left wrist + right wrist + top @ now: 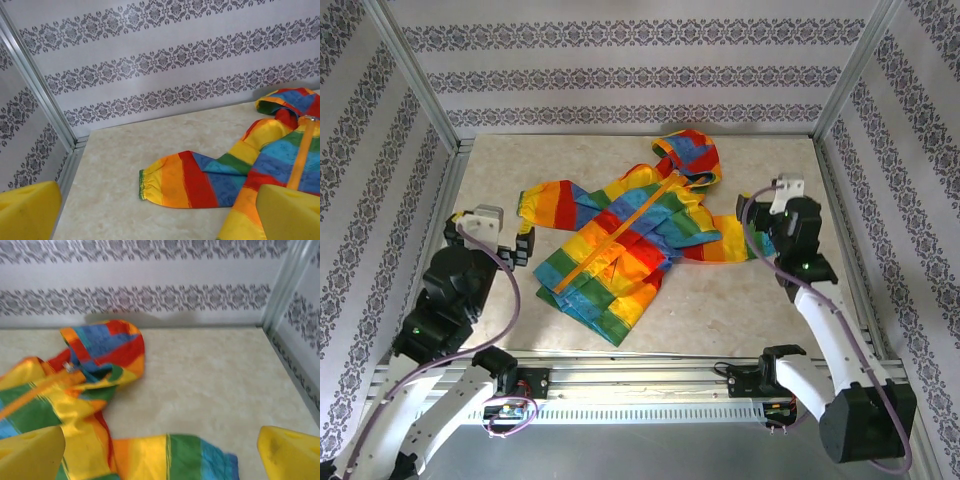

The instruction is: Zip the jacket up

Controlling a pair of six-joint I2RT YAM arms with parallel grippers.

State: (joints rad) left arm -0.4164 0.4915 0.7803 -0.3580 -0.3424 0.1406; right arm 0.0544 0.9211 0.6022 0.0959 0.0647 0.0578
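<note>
Lying flat near the middle of a pale, marbled beige worktop (740, 300) is a small hooded fabric jacket in broad rainbow stripes (582, 272). Its hood (690, 155) points toward the far right corner and both sleeves are spread out to the sides. The orange front zipper (615, 232) runs diagonally up the chest. Its small metal slider (309, 118) sits just under the hood, so the front appears closed all the way, and the zipping looks finished or very nearly so.

The left arm (450, 290) waits just beside the left cuff (150, 182), its yellow-padded jaws wide apart and holding nothing. The right arm (800, 250) sits above the right sleeve (195, 457), its jaws also spread and empty. Neither touches the cloth, which fits a garment that needs no more holding taut.

White wallpaper with grey ornamental bands (620, 70) closes off three sides of the worktop. Slim aluminium posts (415, 75) stand at the corners, and a metal rail (650, 375) carries the arm bases along the near edge.
</note>
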